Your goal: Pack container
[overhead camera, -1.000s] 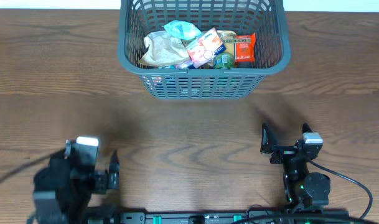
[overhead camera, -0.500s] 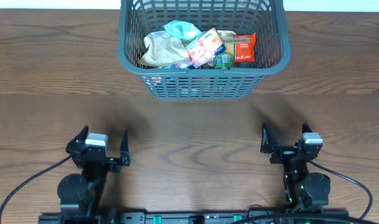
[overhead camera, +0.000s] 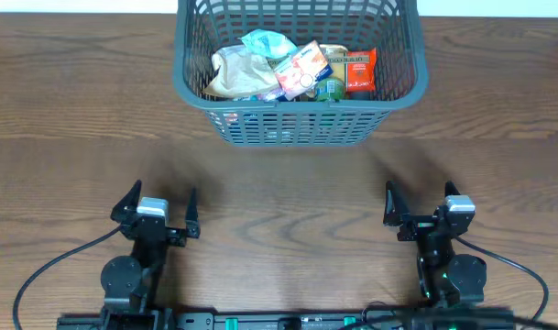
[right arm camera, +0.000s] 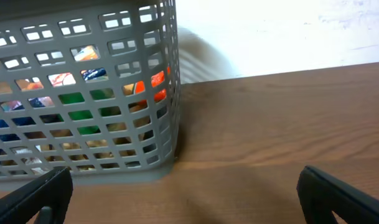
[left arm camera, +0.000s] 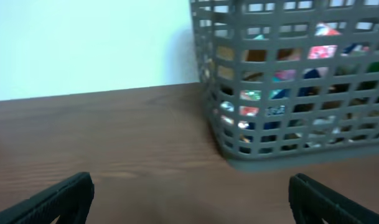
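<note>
The container, a large dark grey lattice basket (overhead camera: 191, 82), stands at the far middle of the table and holds several packets and snacks. It also shows in the left wrist view (left arm camera: 289, 87) and in the right wrist view (right arm camera: 83, 93). My left gripper (overhead camera: 156, 200) is open and empty near the table's front left, well short of the basket; its fingers show in the left wrist view (left arm camera: 192, 199). My right gripper (overhead camera: 420, 198) is open and empty at the front right; its fingers show in the right wrist view (right arm camera: 183, 196).
Brown wooden table (overhead camera: 288, 192) spreads between the grippers and the basket. A pale wall (left arm camera: 83, 43) rises behind the table's far edge. Cables trail from both arm bases at the front edge.
My left arm has swung up and to the right into a straight pose facing the basket, its gripper open. The right arm and the basket have not moved.
</note>
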